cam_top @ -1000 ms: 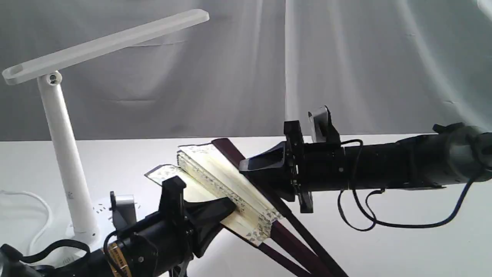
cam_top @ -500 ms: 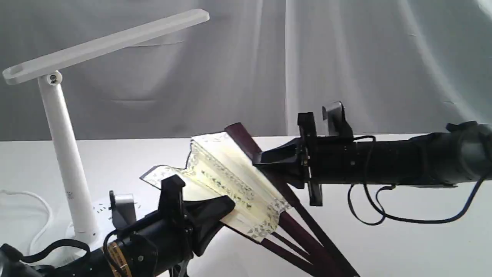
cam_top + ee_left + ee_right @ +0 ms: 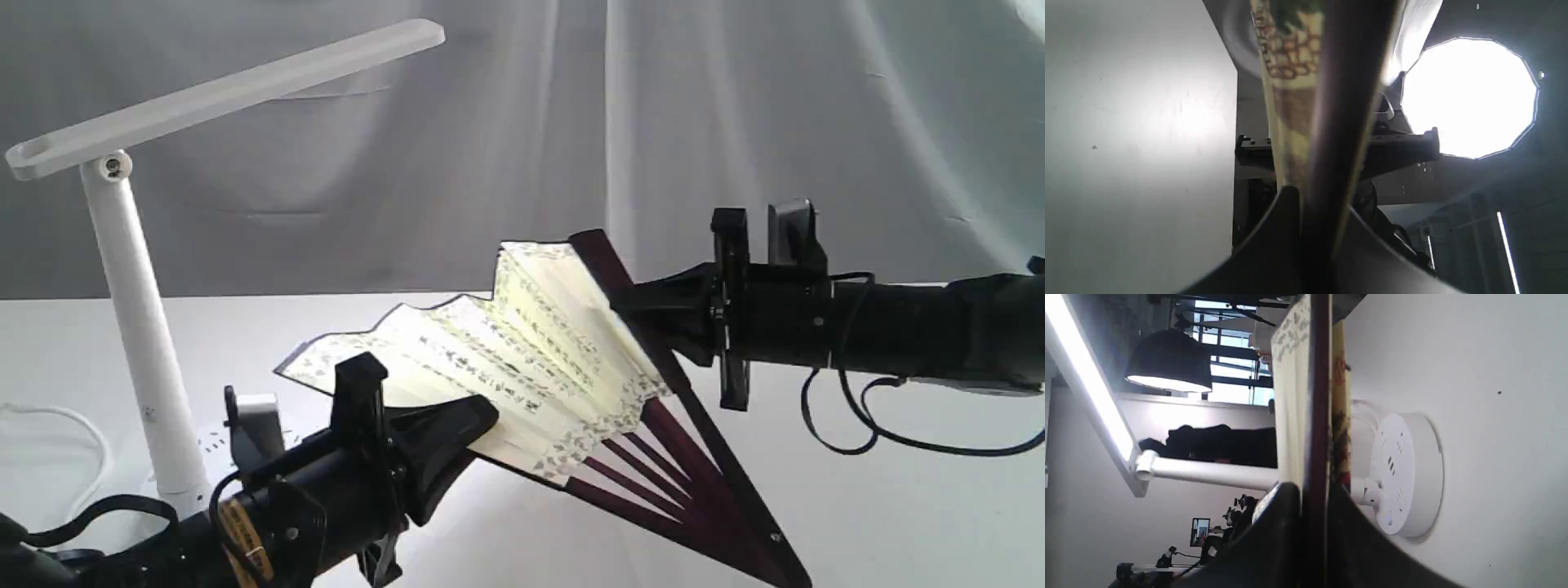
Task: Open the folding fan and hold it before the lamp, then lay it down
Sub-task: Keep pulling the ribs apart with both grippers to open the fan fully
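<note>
1. While the folding fan (image 3: 522, 351) is only part-spread, held up over the table (image 3: 898, 506) at the middle of the exterior view, treat the opening step as unfinished. The pleats toward 1 o'clock are bunched, those toward 9 o'clock lie flatter, and the rivet end points to 5 o'clock.
2. The left gripper (image 3: 469, 420), at 7 o'clock of the leaf, is clamped on the lower guard. Its wrist view shows the dark stick pinched between both fingers.
3. The right gripper (image 3: 633, 302), at 2 o'clock, is likewise closed on the upper guard, with no gap visible either side of the stick.
4. To spread it well, swing the right guard in an arc about the rivet, toward 3 o'clock. A straight pull would, in my judgement, strain the paper or drag a guard through the fingers.
5. Use the left guard as a fixed anchor, and move slowly until the bunched pleats flatten.
6. The lamp (image 3: 139, 327) stands at 9 o'clock, well apart from the leaf, with its bar head reaching toward 11 o'clock. Presentation before it is not yet begun.
</note>
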